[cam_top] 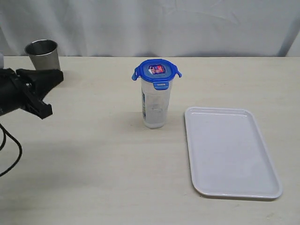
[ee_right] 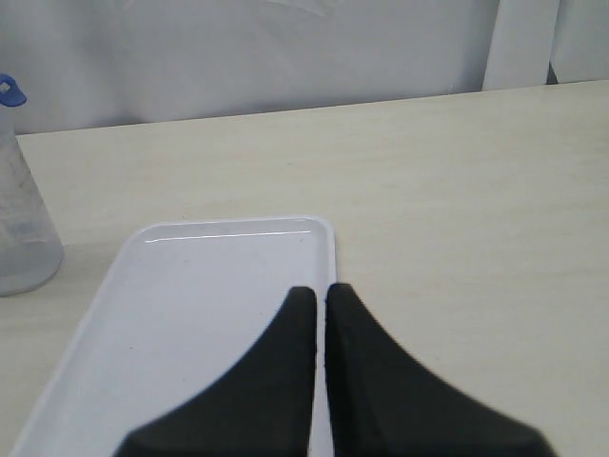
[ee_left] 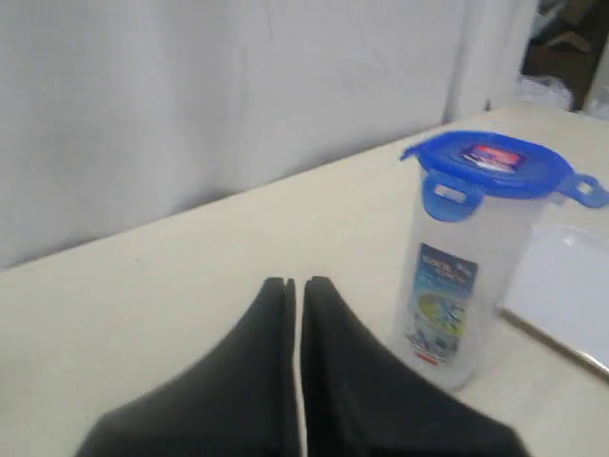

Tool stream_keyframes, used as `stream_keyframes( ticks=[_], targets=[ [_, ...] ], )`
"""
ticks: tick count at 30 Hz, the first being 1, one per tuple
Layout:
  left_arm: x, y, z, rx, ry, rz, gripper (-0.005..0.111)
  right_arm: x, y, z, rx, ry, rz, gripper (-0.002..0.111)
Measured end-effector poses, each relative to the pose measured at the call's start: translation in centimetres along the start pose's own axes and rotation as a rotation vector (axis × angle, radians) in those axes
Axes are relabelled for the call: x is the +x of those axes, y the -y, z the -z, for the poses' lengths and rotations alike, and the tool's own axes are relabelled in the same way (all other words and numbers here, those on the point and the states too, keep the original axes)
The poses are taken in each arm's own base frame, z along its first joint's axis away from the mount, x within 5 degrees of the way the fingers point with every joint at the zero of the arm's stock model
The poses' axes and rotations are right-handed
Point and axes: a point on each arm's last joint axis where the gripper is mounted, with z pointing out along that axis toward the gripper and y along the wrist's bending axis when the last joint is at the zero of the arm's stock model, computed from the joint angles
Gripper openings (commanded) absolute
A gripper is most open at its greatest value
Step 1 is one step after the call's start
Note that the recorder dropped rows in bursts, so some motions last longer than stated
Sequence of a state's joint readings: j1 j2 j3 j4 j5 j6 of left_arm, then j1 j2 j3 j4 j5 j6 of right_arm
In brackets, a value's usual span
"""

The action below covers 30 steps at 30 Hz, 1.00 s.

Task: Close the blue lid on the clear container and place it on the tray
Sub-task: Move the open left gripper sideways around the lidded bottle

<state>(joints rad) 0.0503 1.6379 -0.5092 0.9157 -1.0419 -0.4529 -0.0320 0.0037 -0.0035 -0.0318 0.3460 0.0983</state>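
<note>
The clear container (cam_top: pixel 154 105) stands upright mid-table with the blue lid (cam_top: pixel 157 70) sitting on top; side flaps stick outward. The white tray (cam_top: pixel 229 150) lies to its right, apart from it. My left gripper (cam_top: pixel 60 76) hovers at the far left, shut and holding nothing, well away from the container. In the left wrist view its jaws (ee_left: pixel 293 283) are pressed together, with the container (ee_left: pixel 457 295) and lid (ee_left: pixel 490 162) off to one side. My right gripper (ee_right: pixel 321 290) is shut and holds nothing, above the tray's edge (ee_right: pixel 190 305); it is outside the exterior view.
A grey steel cup (cam_top: pixel 43 52) stands at the back left, just behind the left gripper. A black cable (cam_top: pixel 9 154) loops over the table's left edge. A white curtain backs the table.
</note>
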Motion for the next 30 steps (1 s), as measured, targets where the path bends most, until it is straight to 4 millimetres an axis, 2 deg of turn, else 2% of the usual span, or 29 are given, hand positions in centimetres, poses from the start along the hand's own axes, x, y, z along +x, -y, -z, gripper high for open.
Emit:
stream_keyframes(
  ticks=[2, 4, 8, 11, 18, 26, 30],
  targets=[
    [1.2, 0.2, -0.3, 0.053, -0.017, 0.020, 0.022, 0.0, 0.0, 0.0, 0.000, 0.000, 0.000, 0.005],
    [2.3, 0.2, -0.7, 0.088, -0.012, 0.037, 0.036, 0.0, 0.0, 0.0, 0.000, 0.000, 0.000, 0.005],
    [4.1, 0.0, -1.4, 0.119, -0.018, 0.012, 0.083, 0.0, 0.0, 0.0, 0.000, 0.000, 0.000, 0.005],
    [5.1, -0.2, -2.4, 0.132, -0.025, -0.048, 0.100, 0.0, 0.0, 0.0, 0.000, 0.000, 0.000, 0.005],
    [7.0, 1.2, -6.1, 0.234, -0.030, -0.220, 0.102, 0.0, 0.0, 0.0, 0.000, 0.000, 0.000, 0.005],
    [6.8, 1.5, -9.8, 0.286, -0.041, -0.174, 0.102, 0.0, 0.0, 0.0, 0.000, 0.000, 0.000, 0.005],
    [7.1, 2.0, -11.5, 0.366, -0.047, -0.183, 0.102, 0.0, 0.0, 0.0, 0.000, 0.000, 0.000, 0.005]
  ],
)
